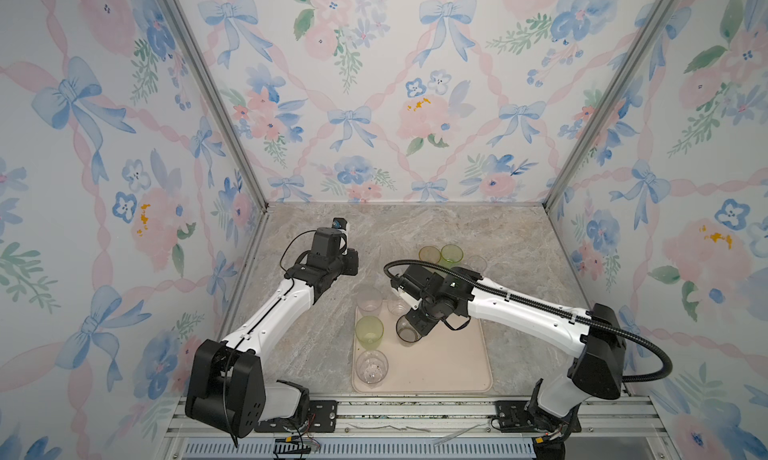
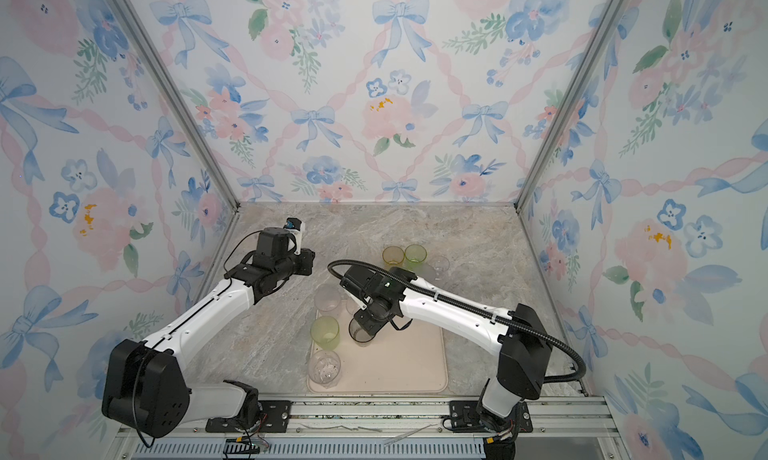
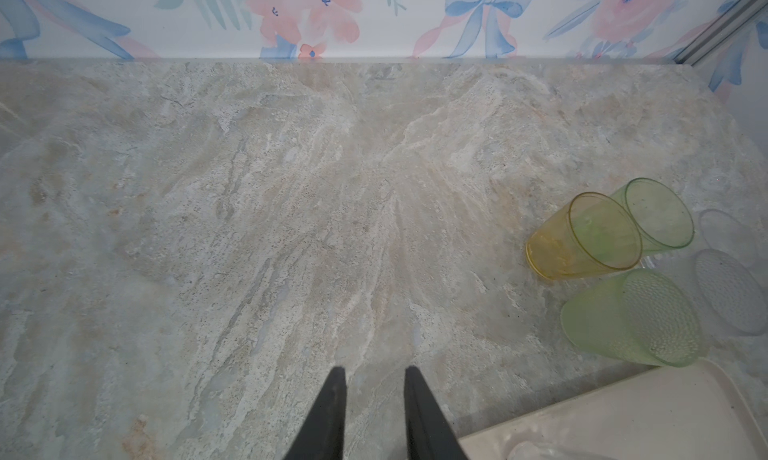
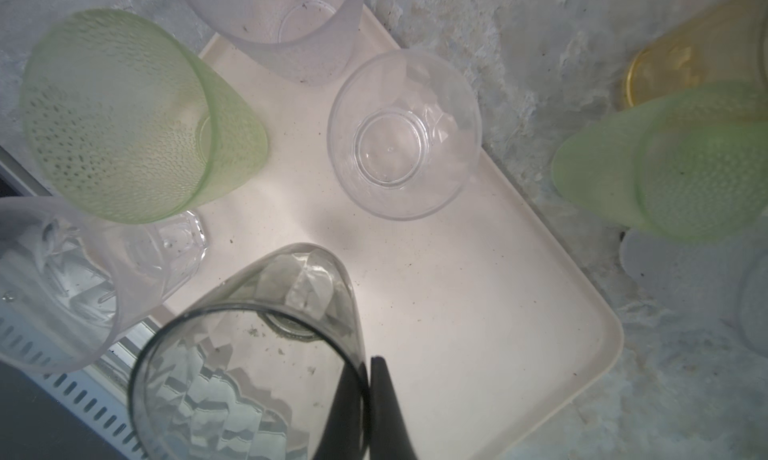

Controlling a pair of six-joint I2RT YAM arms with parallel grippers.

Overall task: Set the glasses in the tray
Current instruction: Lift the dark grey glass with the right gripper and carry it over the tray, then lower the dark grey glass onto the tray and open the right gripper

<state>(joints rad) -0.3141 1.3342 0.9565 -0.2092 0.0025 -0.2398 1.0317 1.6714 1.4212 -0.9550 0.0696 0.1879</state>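
Right claw [image 4: 369, 366] pinching wall of smoky grey glass [image 4: 249, 354], one finger inside, one outside. Glass tilted over far part of tray [image 1: 449, 366]. Left claw [image 3: 375, 370] spread, nothing between, above bare counter [image 3: 249, 229]. Amber glass [image 1: 429, 254] and green glass [image 1: 451, 253] on counter beyond tray.

Soft, even light is filling the scene in both top views, seemingly falling from above; the arms [image 1: 270, 308] are casting only faint, diffuse shadows on the table [image 1: 415, 237]. The walls [image 1: 374, 104] are bowing outward toward the edges, showing wide-angle distortion. In the left wrist view the table is looking sharp in the middle, while the glasses [image 3: 602, 320] at the edge are stretching and softening. In the right wrist view a bright patch is glowing on the tray [image 4: 457, 312], and the grey glass [image 4: 232, 395] near the lens is blurring.
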